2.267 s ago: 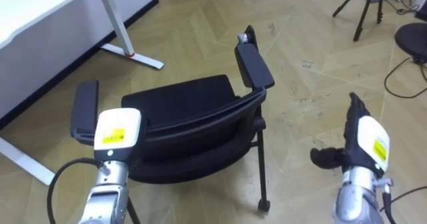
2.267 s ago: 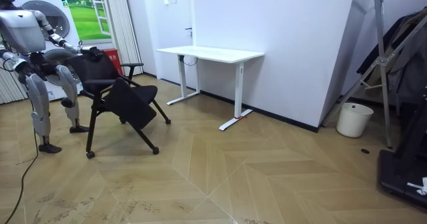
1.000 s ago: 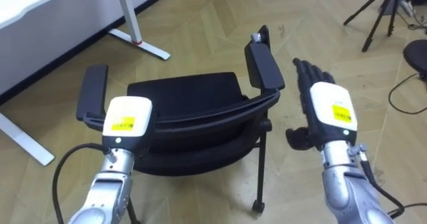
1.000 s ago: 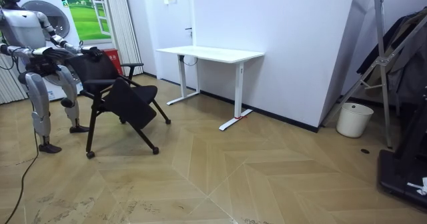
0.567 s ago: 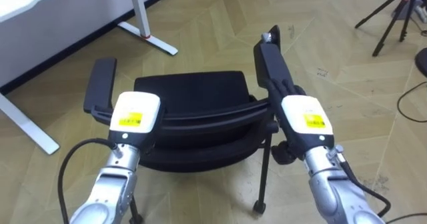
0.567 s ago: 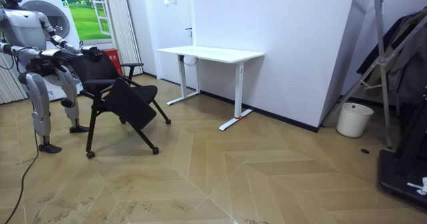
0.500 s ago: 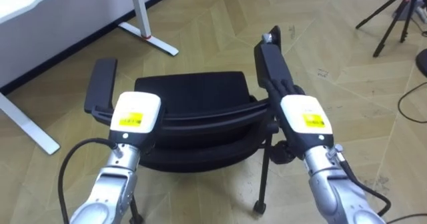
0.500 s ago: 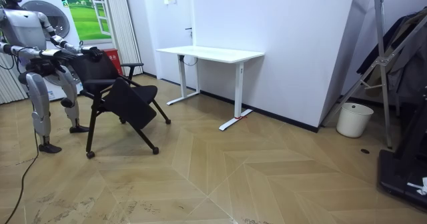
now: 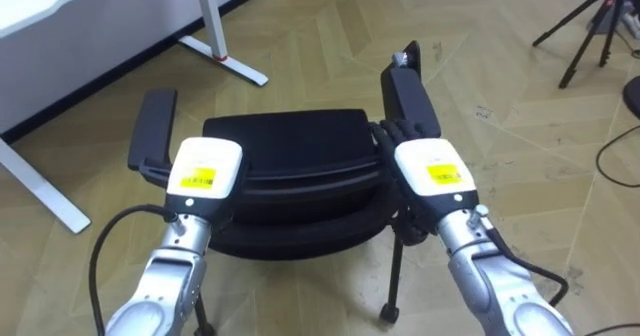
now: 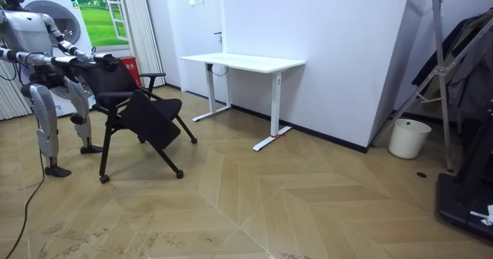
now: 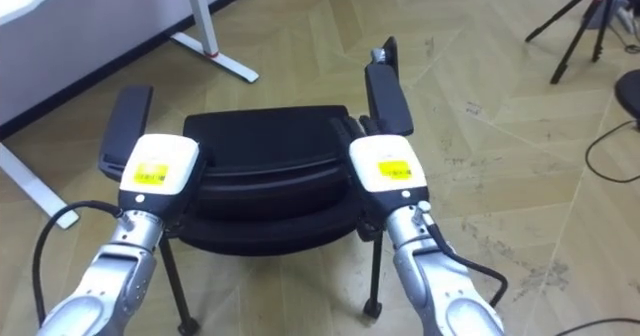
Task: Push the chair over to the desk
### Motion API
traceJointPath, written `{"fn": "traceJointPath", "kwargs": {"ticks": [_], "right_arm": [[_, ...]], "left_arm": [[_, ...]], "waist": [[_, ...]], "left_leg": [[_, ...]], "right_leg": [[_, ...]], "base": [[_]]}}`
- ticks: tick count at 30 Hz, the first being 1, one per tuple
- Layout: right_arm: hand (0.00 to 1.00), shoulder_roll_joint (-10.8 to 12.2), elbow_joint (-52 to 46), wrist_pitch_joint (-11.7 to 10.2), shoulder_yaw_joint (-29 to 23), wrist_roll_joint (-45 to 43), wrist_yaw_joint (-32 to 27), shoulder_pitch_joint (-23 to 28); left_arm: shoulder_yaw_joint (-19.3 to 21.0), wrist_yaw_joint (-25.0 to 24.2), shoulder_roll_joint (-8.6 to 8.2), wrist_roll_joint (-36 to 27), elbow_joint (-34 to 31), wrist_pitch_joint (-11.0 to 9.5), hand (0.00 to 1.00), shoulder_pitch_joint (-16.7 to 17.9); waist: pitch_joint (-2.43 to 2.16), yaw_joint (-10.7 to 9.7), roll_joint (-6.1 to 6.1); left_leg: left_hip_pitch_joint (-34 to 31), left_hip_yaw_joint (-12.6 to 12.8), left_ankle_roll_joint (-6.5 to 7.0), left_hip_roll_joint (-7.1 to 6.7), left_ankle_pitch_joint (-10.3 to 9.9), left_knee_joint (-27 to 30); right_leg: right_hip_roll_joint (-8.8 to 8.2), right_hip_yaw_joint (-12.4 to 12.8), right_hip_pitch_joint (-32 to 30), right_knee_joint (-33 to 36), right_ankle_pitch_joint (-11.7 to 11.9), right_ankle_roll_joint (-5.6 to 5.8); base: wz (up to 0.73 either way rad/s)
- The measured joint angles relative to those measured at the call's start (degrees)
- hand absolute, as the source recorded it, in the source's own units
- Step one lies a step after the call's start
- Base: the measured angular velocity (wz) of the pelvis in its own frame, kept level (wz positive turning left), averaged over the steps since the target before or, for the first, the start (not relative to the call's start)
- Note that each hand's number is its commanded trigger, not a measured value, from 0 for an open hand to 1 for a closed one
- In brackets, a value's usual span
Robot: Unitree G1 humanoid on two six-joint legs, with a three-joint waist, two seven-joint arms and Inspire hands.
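Observation:
A black chair [image 9: 285,138] with two armrests stands right before me, its seat facing away toward the white desk. In the room view I stand behind the chair [image 10: 142,112], both arms stretched forward to its back. My left hand [image 9: 205,171] rests on the left end of the backrest's top edge [image 9: 300,176], its fingers hidden under the hand. On the right end of that edge lies my right hand [image 9: 432,171], beside the right armrest [image 9: 405,101]. Its dark fingers [image 9: 385,133] reach straight over the top.
A white desk [image 9: 60,16] with a white leg [image 9: 215,36] stands ahead on the left. A black tripod [image 9: 590,26] and a dark cable [image 9: 615,141] are on the wood floor at the right. A white bin [image 10: 408,138] stands by the far wall.
My right hand has swung in from the right side and come to the backrest's top edge beside the armrest. My left hand has stayed on the backrest. The chair stands where it was.

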Motion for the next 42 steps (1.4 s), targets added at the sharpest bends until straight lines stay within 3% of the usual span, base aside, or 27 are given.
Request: {"fn": "traceJointPath", "kwargs": {"ticks": [4,11,18,19,21,22,34,38,42], "right_arm": [[0.00,0.38,0.01,0.00,0.32,-2.44,0.61,-0.32],[0.00,0.31,0.05,-0.05,0.51,-3.92,0.62,-0.32],[0.03,0.12,0.71,-0.25,2.12,-4.18,0.77,-1.24],[0.11,0.15,0.74,-0.36,2.13,-4.18,0.88,-1.28],[0.86,0.14,0.80,-0.50,2.11,-4.18,0.90,-1.27],[0.98,0.13,0.98,-0.60,2.09,-4.14,0.81,-1.27],[1.00,0.89,9.00,-1.26,2.22,-3.67,-5.04,-3.67],[1.00,-0.28,9.40,-1.94,2.78,-4.06,-5.76,-3.22],[1.00,-1.10,9.50,-2.60,3.25,-4.22,-6.30,-3.06]], "left_arm": [[-0.56,0.00,-0.47,0.14,0.59,-0.18,1.00,-1.05],[-2.21,0.00,-0.84,0.13,1.70,-0.62,1.00,-1.94],[-2.43,0.00,-0.83,0.19,1.77,-1.61,1.00,-2.52],[-2.75,0.00,-0.83,0.19,1.78,-1.63,1.00,-2.69],[-2.85,0.03,-0.80,0.29,1.79,-1.87,1.00,-2.87],[-3.02,0.03,-0.83,0.41,1.82,-1.98,1.00,-2.94],[-4.74,0.28,-1.79,0.45,3.77,-3.03,1.00,-3.81],[-4.88,0.35,-1.90,1.04,3.15,-3.84,1.00,-2.65],[-4.88,0.35,-1.86,1.05,3.16,-4.10,1.00,-2.38]], "waist": [[0.02,1.11,0.09],[0.17,1.41,0.22],[0.41,2.13,-0.01],[0.47,2.44,-0.10],[0.53,2.53,-0.21],[0.56,2.53,-0.27],[0.30,2.96,0.02],[-0.06,3.11,0.31],[-0.09,3.17,0.35]], "left_leg": [[-0.34,-0.11,0.00,0.00,0.00,0.10],[-0.79,-1.81,0.01,-0.01,0.01,0.25],[-0.84,-2.41,0.01,-0.01,0.01,0.21],[-0.84,-2.43,0.01,-0.01,0.01,0.21],[-0.92,-2.79,0.01,-0.04,0.01,0.21],[-0.91,-3.05,0.01,-0.04,0.01,0.22],[0.03,-4.09,0.00,-0.31,0.00,0.21],[0.14,-4.87,0.00,-0.32,0.01,0.39],[-0.06,-5.06,0.00,-0.32,0.01,0.72]], "right_leg": [[-0.04,-0.26,-0.23,-0.01,0.00,0.00],[-0.08,-2.80,0.37,-0.01,0.00,0.00],[-0.07,-3.59,0.49,-0.02,0.00,0.00],[-0.08,-3.66,0.47,-0.03,0.00,0.00],[-0.07,-3.89,0.66,-0.03,0.00,0.00],[-0.07,-4.24,0.52,-0.05,0.00,0.00],[-0.04,-4.55,2.54,-1.02,0.00,0.00],[-0.01,-5.80,3.21,-1.10,0.00,0.00],[-0.01,-5.96,3.30,-1.11,0.00,0.00]], "base": [[0.02],[0.12],[0.05],[0.00],[0.07],[0.10],[0.05],[0.10],[0.02]]}}
